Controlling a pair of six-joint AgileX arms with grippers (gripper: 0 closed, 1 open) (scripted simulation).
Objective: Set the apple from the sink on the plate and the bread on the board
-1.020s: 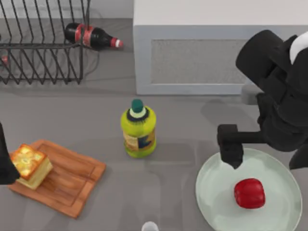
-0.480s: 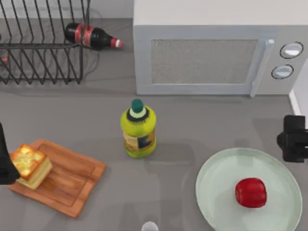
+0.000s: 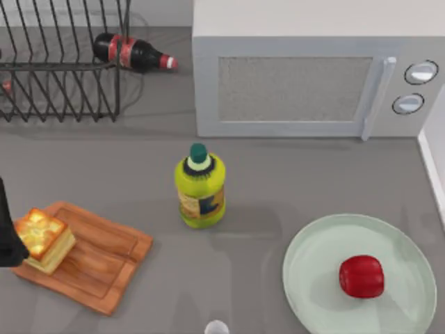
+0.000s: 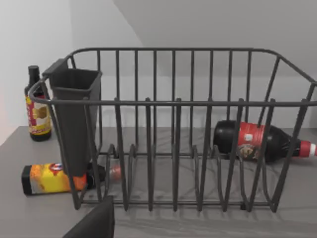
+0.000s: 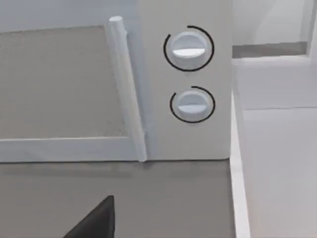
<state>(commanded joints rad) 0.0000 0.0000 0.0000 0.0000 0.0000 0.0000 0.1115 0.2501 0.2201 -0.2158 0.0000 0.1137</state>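
Observation:
The red apple [image 3: 361, 276] lies on the pale green plate [image 3: 309, 250] at the front right, near the plate's middle. Toasted side up, the bread [image 3: 45, 239] sits on the left end of the wooden board [image 3: 104, 268] at the front left. My left arm [image 3: 7, 236] stands dark at the table's left edge, close beside the bread. A dark corner of my left gripper [image 4: 94, 223] faces the wire rack. A dark corner of my right gripper [image 5: 94, 220] faces the microwave's knobs. The white sink [image 5: 277, 168] rim runs along the right edge [image 3: 434, 167].
A yellow-green bottle [image 3: 199, 186] stands mid-table between board and plate. The microwave [image 3: 313, 69] fills the back right. A wire dish rack [image 3: 55, 62] is at the back left, with a dark red-labelled bottle [image 3: 132, 52] lying beside it.
My right arm has drawn back to the right and left the top view, uncovering the microwave's door and knobs. The apple stays on the plate. The left arm, bread and board have not moved.

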